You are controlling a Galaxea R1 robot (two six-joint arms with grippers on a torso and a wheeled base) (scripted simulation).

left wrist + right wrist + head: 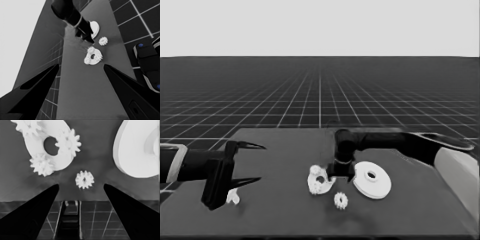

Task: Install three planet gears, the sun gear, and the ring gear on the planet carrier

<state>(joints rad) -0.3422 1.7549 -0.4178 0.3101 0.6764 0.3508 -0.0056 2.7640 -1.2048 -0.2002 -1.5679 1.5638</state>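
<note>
The larger white thick-rimmed round part (372,179), stiff and best taken at its rim, is seen right of the bench's (285,220) middle. Just left lies the smaller flat white round part (320,181), three small white toothed gears seated on it. A fourth loose white gear (340,200), light and slippery-looking, lies toward the near edge with open room around. The right gripper (81,188) hovers between both rounds, fingers spread; the left gripper (260,162) waits, fingers spread, at the left end.
</note>
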